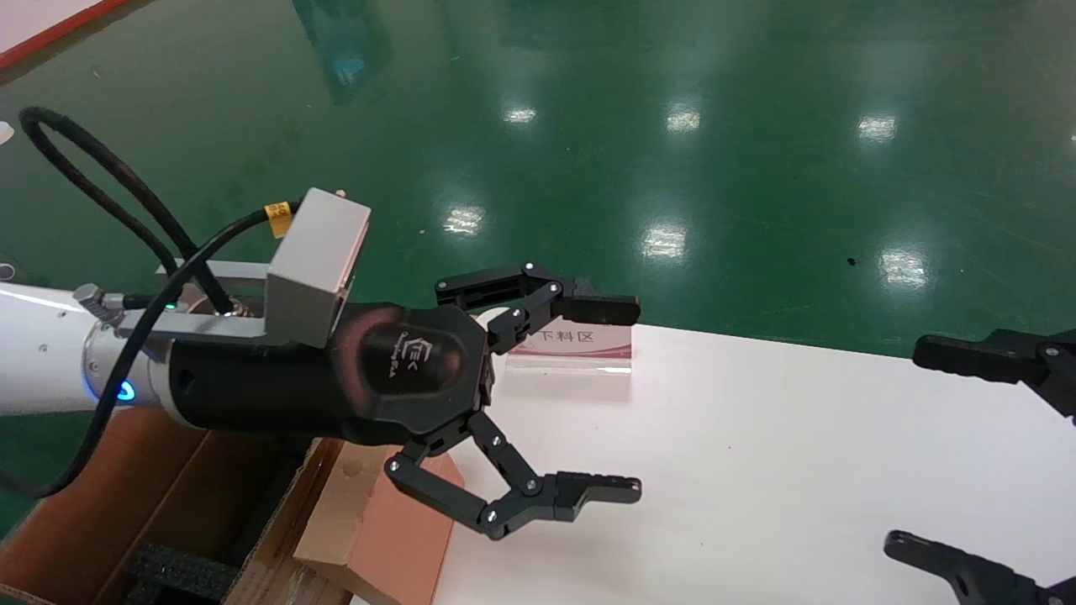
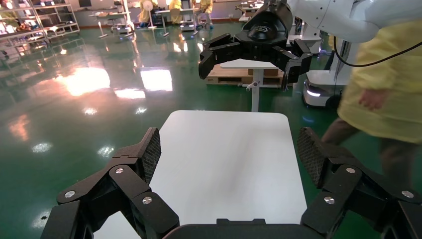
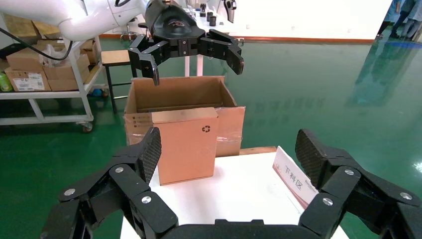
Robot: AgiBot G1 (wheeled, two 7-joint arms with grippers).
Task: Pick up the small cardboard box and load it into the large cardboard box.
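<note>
The flat brown small cardboard box leans against the tall-flapped large cardboard box, unloaded; left gripper and right gripper hover spread, empty.

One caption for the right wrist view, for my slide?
Small cardboard box stands against the large cardboard box, left pincer open above.

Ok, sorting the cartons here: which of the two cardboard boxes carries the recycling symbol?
The small cardboard box, standing on the white table's edge against the large cardboard box. The symbol is near its upper corner; the large one is open-topped and taped.
</note>
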